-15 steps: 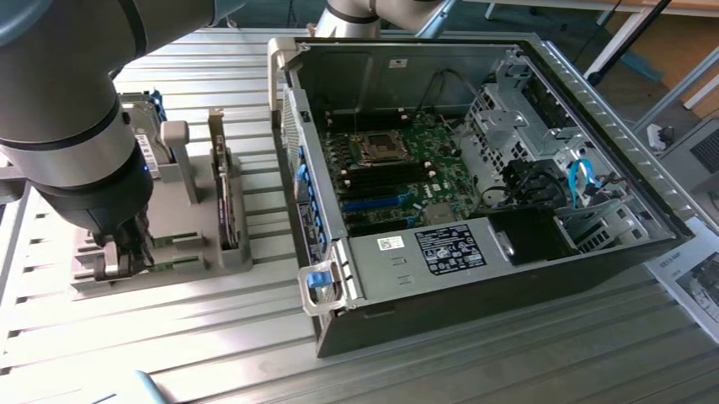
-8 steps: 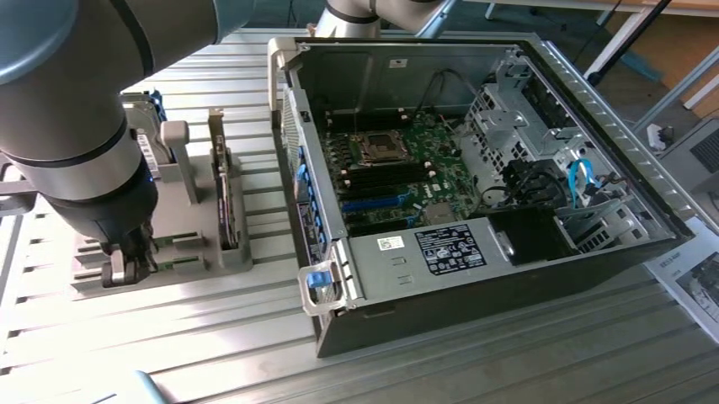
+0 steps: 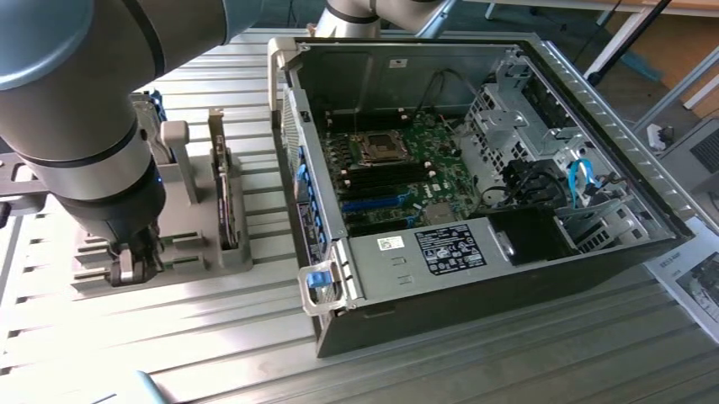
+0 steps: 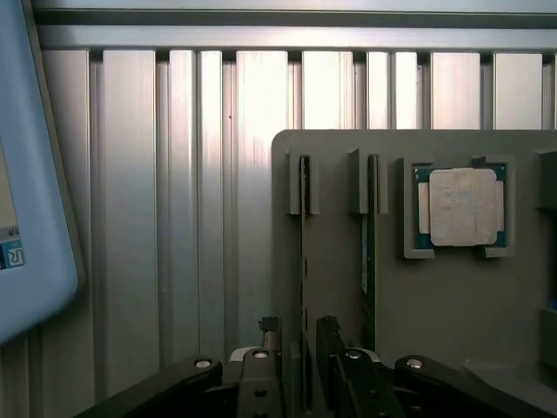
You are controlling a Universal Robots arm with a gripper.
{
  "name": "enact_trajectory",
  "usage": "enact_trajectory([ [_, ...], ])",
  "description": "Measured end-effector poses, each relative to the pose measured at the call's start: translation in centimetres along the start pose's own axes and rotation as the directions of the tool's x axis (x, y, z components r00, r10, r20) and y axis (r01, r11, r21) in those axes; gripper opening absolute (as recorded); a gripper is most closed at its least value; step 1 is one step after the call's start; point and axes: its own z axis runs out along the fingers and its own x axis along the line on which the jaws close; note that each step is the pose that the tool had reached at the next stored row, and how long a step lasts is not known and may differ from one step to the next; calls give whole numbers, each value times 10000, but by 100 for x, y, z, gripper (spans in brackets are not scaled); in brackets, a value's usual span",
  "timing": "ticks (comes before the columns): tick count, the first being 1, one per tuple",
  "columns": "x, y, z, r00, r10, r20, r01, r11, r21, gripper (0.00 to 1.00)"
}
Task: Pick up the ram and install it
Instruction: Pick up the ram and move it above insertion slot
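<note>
The ram (image 4: pixel 303 252) is a thin green stick standing on edge in a slot of the grey holder (image 4: pixel 339 287). A second thin stick (image 4: pixel 370 252) stands in the slot beside it. My gripper (image 4: pixel 300 338) is open and low over the holder, one finger (image 4: pixel 270 335) on each side of the ram with a gap showing to both. In the exterior view the gripper (image 3: pixel 130 268) hangs at the holder (image 3: pixel 197 252) on the exterior view's left, apart from the open computer case (image 3: pixel 472 278) and its green motherboard (image 3: pixel 393 168) with long dark slots.
A square silver processor chip (image 4: pixel 459 206) lies in a pocket of the holder. A larger upright card (image 3: pixel 225 198) stands in the holder near the case. A pale blue object (image 4: pixel 35 174) lies on the ribbed metal table (image 4: pixel 200 218). Cables and drive bays fill the case's far side.
</note>
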Motion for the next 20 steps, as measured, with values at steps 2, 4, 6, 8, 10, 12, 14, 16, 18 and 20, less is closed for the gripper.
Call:
enact_trajectory([
  [2,0,-1,0,10000,1,0,-1,10000,-1,30],
  [4,0,-2,2,10000,0,-1,0,10000,-2,30],
  [6,1,-3,46,10000,0,4,0,10000,4,30],
  [8,2,-4,85,10000,-1,6,1,10000,5,30],
  [10,3,-4,87,10000,0,5,0,10000,4,30],
  [12,2,-4,87,10000,0,5,0,10000,4,30],
  [14,0,-4,89,10000,0,7,0,10000,5,30],
  [16,-14,-5,94,10000,-1,7,1,10000,6,30],
  [18,-55,-4,107,10000,0,6,0,10000,5,30],
  [20,-81,-5,133,10000,-1,6,1,10000,6,30],
])
